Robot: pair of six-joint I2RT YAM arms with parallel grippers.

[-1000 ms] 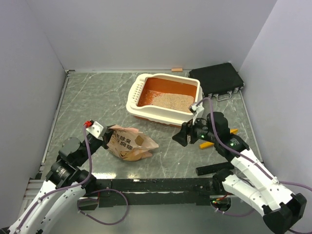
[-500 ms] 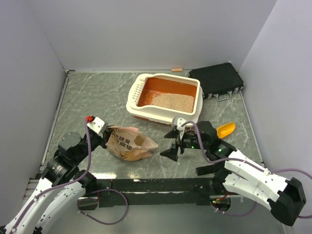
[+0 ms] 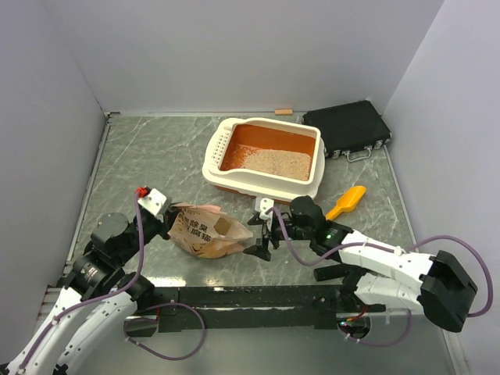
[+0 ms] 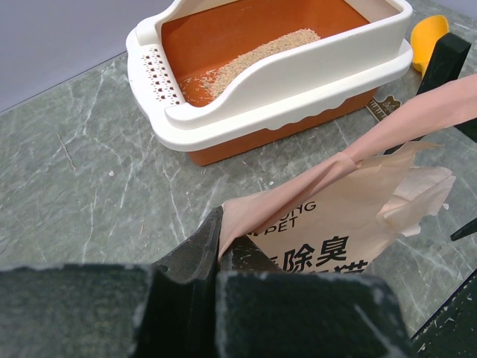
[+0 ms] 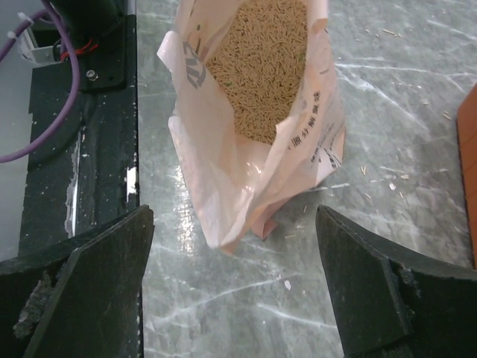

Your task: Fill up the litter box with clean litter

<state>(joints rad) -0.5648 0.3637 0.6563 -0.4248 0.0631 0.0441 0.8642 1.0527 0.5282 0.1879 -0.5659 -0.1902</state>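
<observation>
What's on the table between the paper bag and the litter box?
Nothing. Only bare marble table separates the paper bag from the litter box. This is clearest in the left wrist view, and the top view agrees.

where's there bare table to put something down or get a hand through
Widest bare patch: back-left table, between the left wall and the litter box. A smaller one: right of the scoop, in front of the black case. Crowded near centre, where the paper bag lies between the left fingers and the open right fingers.

Left tool (image 4: 217,242) clamped, right tool (image 3: 262,239) spread
</observation>
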